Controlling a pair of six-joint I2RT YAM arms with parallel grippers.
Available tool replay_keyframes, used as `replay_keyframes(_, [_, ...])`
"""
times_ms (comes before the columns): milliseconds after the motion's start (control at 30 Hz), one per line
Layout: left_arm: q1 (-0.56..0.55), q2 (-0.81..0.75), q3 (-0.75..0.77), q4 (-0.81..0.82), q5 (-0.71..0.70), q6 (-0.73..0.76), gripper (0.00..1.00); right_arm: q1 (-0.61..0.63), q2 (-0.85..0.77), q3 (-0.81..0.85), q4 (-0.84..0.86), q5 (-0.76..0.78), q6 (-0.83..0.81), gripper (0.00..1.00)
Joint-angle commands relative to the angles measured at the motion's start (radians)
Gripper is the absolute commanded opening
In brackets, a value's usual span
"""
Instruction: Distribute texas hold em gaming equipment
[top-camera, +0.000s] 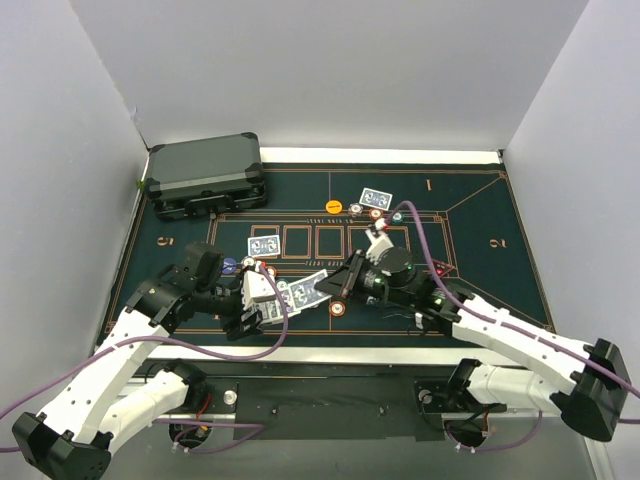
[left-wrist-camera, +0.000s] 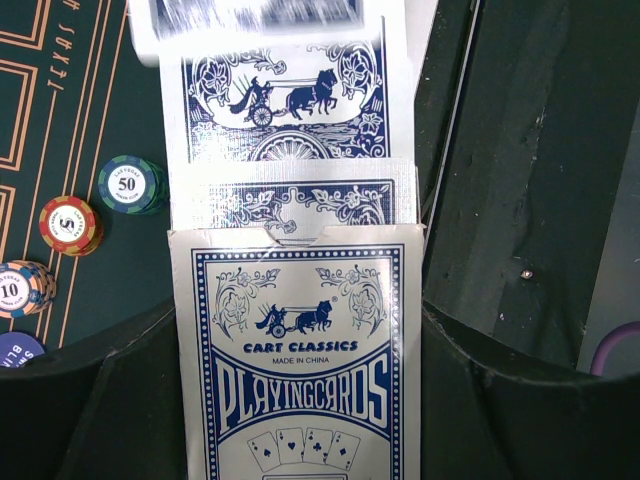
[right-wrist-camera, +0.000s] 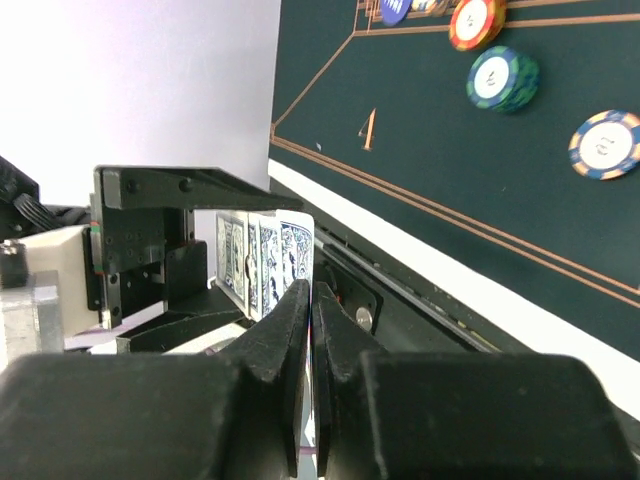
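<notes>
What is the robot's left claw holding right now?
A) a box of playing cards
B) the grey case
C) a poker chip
A: the left gripper clamps a box of playing cards, with cards sticking out of its open top.

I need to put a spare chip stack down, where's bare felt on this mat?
Bare felt: the right end around the 2 marking, and the far strip around the 1 marking. Crowded: the centre, among cards and chips.
</notes>
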Motion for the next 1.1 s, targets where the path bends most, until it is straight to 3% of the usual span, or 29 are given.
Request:
replay_keyframes(0, [-0.006,-0.003,0.036,0.024,0.021,0.017,0.00,-0.086,-0.101,-0.036,-0.054,0.011,-0.015,0.00])
replay_keyframes(300, [-0.006,-0.006,0.036,0.023,0.024,0.019,0.00,-0.289,-0.207,-0.106,-0.172,-0.052,-0.076,0.00])
replay_keyframes(567, [-0.006,-0.011,0.041,0.014,0.027,0.020,0.00,-0.542,-0.092,-0.221,-0.211,-0.018,-0.205,0.00])
replay_keyframes(1067, [-0.006,-0.019,0.035,0.006,0.022,0.025,0.00,-0.643,0.204,-0.139,-0.040,0.042,-0.269,0.00])
